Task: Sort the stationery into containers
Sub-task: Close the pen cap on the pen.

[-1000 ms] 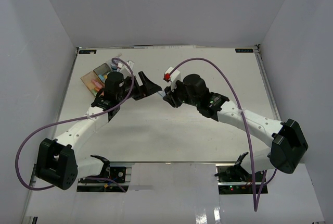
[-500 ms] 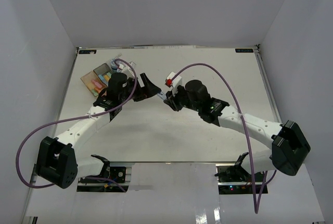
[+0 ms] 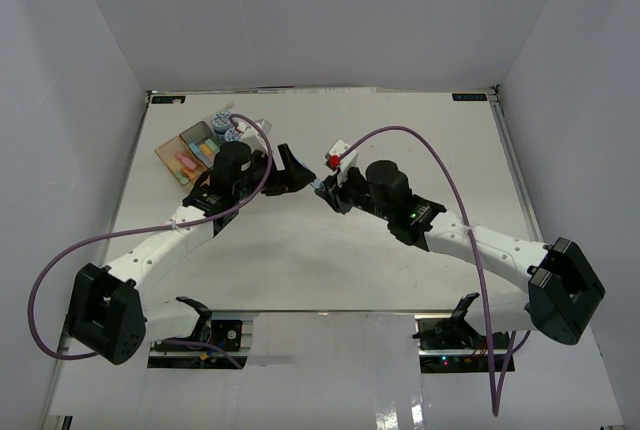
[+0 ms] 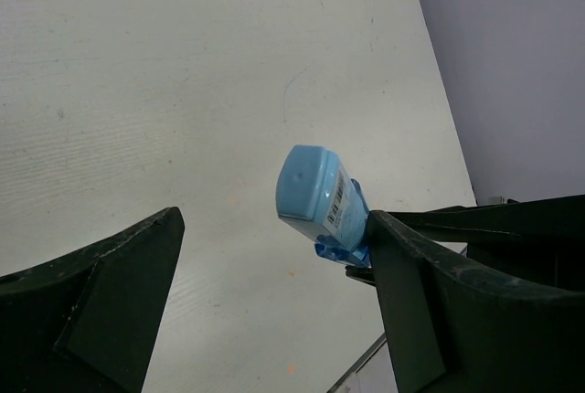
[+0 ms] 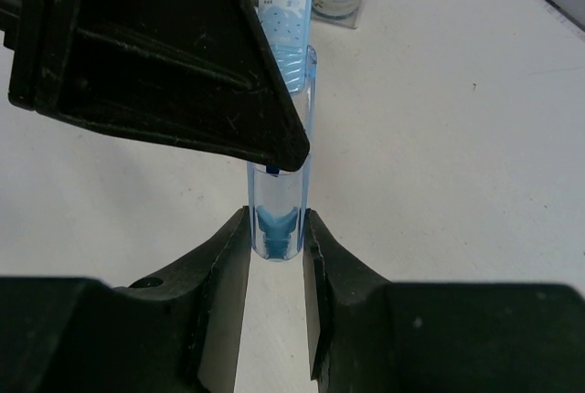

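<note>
Pinches blue marker (image 5: 285,46) by one end in right gripper (image 5: 277,228), mid-worktop. Brackets it with wide-spread left gripper (image 4: 274,228), likely a handover toward far-left corner bins (image 3: 184,134).

two arms (image 3: 150,250) (image 3: 490,242), one bin cluster (image 3: 172,154), one blue stick (image 4: 315,196) held.

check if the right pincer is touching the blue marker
Touching. The right wrist view shows the right pincer clamped on the blue marker, pressing its clear end from both sides.
</note>
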### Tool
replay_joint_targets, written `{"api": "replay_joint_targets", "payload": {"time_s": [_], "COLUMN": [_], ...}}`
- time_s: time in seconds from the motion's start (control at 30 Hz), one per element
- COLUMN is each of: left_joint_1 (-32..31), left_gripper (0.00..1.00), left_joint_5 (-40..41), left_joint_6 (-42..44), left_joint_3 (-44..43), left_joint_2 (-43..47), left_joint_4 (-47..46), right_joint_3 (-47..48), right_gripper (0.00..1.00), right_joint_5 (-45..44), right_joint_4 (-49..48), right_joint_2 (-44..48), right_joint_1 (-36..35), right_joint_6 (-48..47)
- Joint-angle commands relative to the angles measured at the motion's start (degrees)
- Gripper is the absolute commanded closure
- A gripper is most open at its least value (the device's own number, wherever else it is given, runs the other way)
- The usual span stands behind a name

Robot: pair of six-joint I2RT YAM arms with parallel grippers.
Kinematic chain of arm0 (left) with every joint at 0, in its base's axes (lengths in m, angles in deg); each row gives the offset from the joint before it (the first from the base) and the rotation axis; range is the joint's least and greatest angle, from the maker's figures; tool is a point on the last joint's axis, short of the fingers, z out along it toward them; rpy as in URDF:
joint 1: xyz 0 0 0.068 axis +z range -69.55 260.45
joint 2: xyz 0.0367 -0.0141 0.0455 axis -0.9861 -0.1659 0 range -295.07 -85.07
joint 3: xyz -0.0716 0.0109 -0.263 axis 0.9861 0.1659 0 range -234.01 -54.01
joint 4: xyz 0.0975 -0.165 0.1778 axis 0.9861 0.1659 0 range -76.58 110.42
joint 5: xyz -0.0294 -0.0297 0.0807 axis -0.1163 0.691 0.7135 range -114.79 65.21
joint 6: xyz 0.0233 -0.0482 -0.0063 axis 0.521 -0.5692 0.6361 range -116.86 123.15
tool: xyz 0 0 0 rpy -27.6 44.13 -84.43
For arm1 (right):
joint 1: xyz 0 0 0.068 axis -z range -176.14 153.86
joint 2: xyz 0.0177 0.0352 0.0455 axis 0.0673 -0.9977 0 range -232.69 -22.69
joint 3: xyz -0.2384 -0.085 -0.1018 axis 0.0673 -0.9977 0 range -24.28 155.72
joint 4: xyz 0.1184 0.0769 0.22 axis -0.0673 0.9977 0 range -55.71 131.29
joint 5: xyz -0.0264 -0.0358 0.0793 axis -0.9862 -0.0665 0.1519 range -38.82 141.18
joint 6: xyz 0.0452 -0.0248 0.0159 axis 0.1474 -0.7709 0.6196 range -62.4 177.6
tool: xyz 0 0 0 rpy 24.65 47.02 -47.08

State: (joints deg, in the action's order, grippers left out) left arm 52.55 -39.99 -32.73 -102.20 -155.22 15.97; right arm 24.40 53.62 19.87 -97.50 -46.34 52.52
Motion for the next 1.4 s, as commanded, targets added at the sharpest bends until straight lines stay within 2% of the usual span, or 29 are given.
{"api": "replay_joint_targets", "payload": {"time_s": [0.0, 0.3, 0.5, 0.67, 0.8, 1.0, 1.37], "left_joint_1": [-0.7, -1.1, -1.1, -1.1, -1.1, -1.1, -1.1], "left_gripper": [0.09, 0.09, 0.07, 0.05, 0.08, 0.13, 0.29], "left_joint_5": [1.5, -0.2, -1.8, 1.5, 1.8, -3.8, -7.4], "left_joint_6": [2.4, 4.1, 4.9, 5.8, 7.3, 11.4, 16.0], "left_joint_3": [-2.3, -4.5, -6.9, -12.1, -15.3, -19.2, -22.2], "left_joint_2": [1.9, 4.1, 6.2, 7.0, 5.9, 3.8, 2.2], "left_joint_4": [0.2, 0.0, 0.4, 6.1, 13.9, 21.5, 26.5], "right_joint_3": [-1.3, -8.1, -12.2, -14.0, -14.1, -11.9, -10.2], "right_gripper": [0.76, 0.8, 0.78, 0.78, 0.78, 0.78, 0.79], "right_joint_5": [-0.9, -1.5, -0.6, 0.3, 1.3, 4.2, 5.4], "right_joint_4": [-8.3, -17.9, -26.7, -30.8, -30.6, -24.7, -21.9], "right_joint_2": [2.5, 3.4, 3.3, 3.4, 4.3, 5.2, 5.4], "right_joint_1": [-0.3, -0.3, -0.3, -0.3, -0.3, -0.3, -0.2], "right_joint_6": [-0.3, -0.6, -1.0, -2.7, -4.7, -9.3, -12.3]}}
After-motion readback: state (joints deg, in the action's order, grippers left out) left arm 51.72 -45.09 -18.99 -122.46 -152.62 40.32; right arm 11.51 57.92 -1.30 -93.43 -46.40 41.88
